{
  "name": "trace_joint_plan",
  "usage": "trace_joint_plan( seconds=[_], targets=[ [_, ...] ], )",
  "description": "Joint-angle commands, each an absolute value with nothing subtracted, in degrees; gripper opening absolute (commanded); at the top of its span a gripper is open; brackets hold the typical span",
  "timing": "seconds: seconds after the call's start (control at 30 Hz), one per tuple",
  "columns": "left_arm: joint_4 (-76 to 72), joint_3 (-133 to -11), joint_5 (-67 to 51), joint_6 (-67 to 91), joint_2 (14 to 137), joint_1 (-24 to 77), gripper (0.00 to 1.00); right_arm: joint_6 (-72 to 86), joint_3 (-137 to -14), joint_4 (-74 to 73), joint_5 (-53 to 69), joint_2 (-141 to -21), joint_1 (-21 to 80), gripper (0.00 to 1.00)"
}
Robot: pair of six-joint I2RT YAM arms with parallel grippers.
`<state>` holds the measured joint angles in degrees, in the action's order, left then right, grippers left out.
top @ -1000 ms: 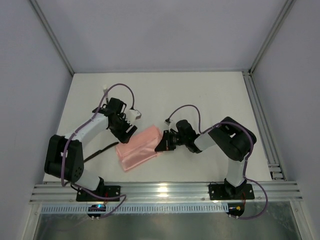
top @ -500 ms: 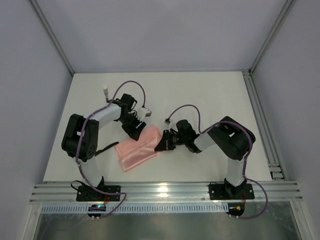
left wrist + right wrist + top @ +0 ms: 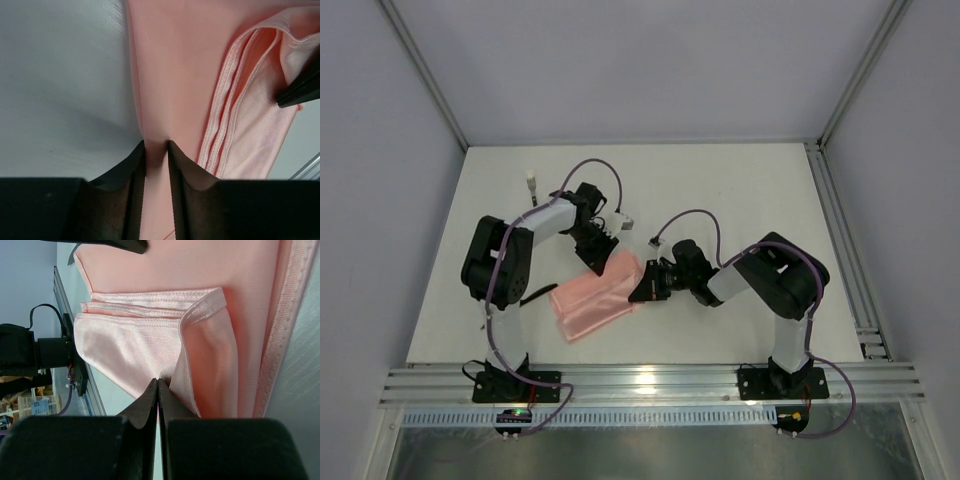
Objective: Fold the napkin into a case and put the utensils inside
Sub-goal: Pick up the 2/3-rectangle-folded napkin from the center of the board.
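Note:
The salmon-pink napkin (image 3: 595,300) lies folded into a narrow strip on the white table, between the two arms. My left gripper (image 3: 601,262) is at its far upper edge. In the left wrist view its jaws (image 3: 156,146) stand almost together with a strip of napkin (image 3: 180,75) between them. My right gripper (image 3: 640,290) is at the napkin's right end. Its tips (image 3: 158,382) are shut on a pale inner layer of the napkin (image 3: 200,285). A slim black utensil (image 3: 535,294) pokes out left of the napkin, partly under the left arm.
A white-ended utensil lies at the table's far left. An aluminium rail (image 3: 845,240) runs along the right edge and another (image 3: 650,382) along the front, by the arm bases. The enclosure walls stand on the left, back and right.
My left gripper swung right, from left of the napkin to its far upper edge, and its jaws closed from wide to a narrow pinch. The right arm and the napkin stayed put.

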<state>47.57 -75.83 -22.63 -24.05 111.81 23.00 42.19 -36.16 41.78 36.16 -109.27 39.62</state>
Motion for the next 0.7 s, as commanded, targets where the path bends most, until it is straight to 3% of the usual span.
trace_joint_plan(
  seconds=[0.0,0.13,0.37,0.67],
  targets=[
    [51.9,-74.4,-25.5,-24.1,116.5,23.6,0.22,40.4,-35.7,40.2,33.2,-110.8,39.4,0.04],
    [52.4,-75.1,-26.7,-22.8,114.5,23.6,0.00,41.0,-35.9,40.7,33.6,-111.2,39.3,0.04],
    [44.3,-69.4,-17.0,-21.1,101.2,30.1,0.00,43.4,-35.1,43.7,33.8,-112.5,39.3,0.04],
    [40.7,-62.4,-5.2,-21.1,94.7,39.2,0.00,47.1,-33.6,48.1,32.1,-113.7,39.4,0.04]
  ],
)
